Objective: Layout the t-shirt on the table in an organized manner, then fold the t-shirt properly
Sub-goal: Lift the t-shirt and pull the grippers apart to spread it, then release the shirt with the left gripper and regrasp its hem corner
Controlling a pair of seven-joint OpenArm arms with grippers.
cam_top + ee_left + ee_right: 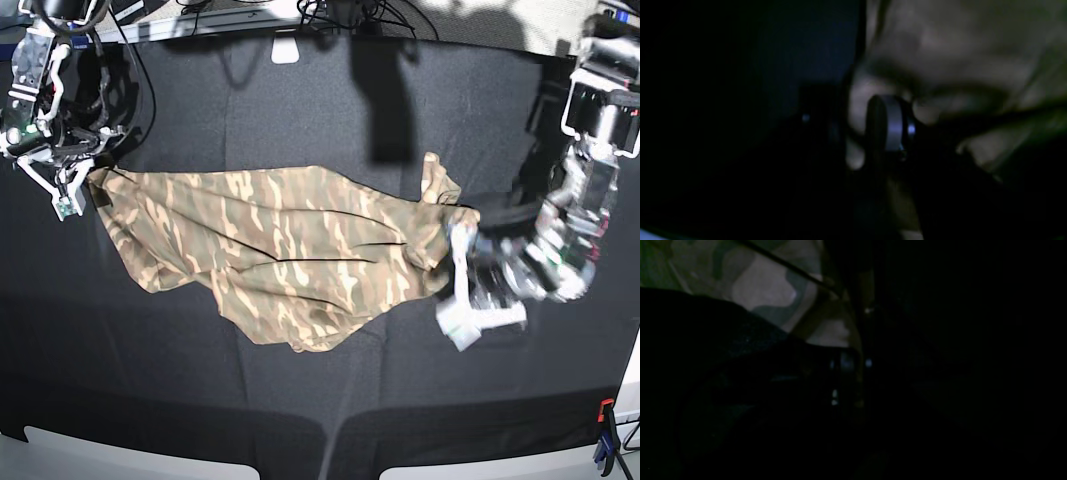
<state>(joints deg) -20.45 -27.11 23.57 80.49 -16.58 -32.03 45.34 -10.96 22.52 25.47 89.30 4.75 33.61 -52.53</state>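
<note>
The camouflage t-shirt (pixel 280 250) lies stretched sideways across the black table (pixel 300 100), wrinkled, with its lower hem sagging toward the front. In the base view my right gripper (pixel 88 185) is at the shirt's left end, shut on a corner of it. Close up, the right wrist view shows the t-shirt (pixel 766 283) running down into the shut right gripper (pixel 855 363). My left gripper (pixel 458 235) is at the shirt's right end, beside a bunched sleeve. The left wrist view is dark, but it shows the t-shirt (pixel 957 50) beside the part-open left gripper (pixel 855 133).
A blue and red clamp (pixel 605 440) sits at the table's front right corner. A small white object (pixel 286 48) and cables (pixel 340 12) lie along the far edge. Black cloth stretches in front of and behind the shirt.
</note>
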